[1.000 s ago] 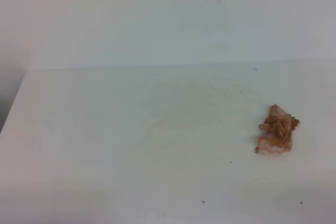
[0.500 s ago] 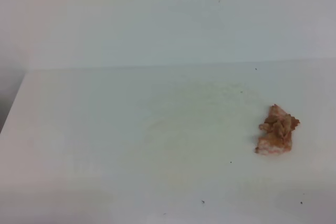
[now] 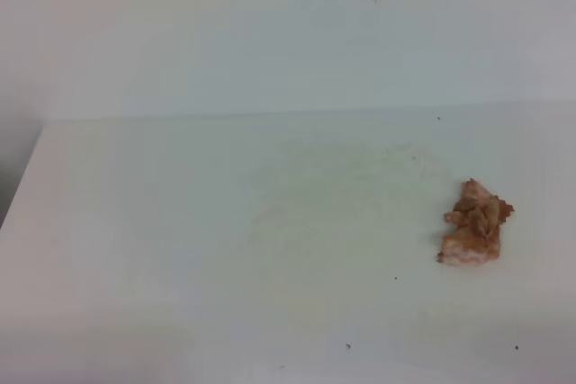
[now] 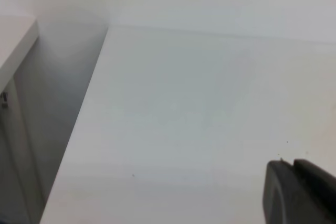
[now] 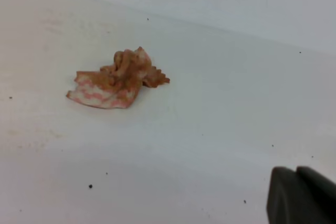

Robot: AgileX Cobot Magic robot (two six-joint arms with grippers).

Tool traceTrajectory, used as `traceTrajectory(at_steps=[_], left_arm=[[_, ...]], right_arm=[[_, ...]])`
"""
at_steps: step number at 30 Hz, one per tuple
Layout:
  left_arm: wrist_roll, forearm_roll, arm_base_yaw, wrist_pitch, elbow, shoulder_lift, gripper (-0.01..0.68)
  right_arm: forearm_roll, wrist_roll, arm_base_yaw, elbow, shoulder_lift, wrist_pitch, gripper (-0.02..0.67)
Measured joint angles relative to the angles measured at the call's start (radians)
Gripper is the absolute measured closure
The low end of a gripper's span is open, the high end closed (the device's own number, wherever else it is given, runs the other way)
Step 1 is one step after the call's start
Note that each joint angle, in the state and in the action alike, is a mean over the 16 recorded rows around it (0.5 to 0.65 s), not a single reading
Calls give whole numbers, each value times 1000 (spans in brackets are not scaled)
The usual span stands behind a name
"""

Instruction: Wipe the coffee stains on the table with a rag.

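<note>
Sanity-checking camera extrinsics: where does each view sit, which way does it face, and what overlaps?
Exterior high: above, looking down across the table at the rag on the right; no robot parts visible.
Left wrist: low over the table's left edge; left gripper tip at bottom right.
Right wrist: low, facing the rag; right gripper tip at bottom right.
Shared: exterior and right wrist both show the rag.

obstacle: rag (image 3: 475, 224), right | table (image 3: 225, 249): open around it

- One rag (image 3: 474, 225) is counted on one white table (image 3: 180, 222), toward three o'clock in the high view.
- Two dark grippers are counted: left gripper (image 4: 294, 167) and right gripper (image 5: 296, 171), each at five o'clock.
</note>
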Motion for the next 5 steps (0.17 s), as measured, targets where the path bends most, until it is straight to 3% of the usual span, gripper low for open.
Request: traceTrajectory(at_steps=[5], left_arm=[[0,0,0,0,0,0,675]], right_arm=[[0,0,0,0,0,0,650]])
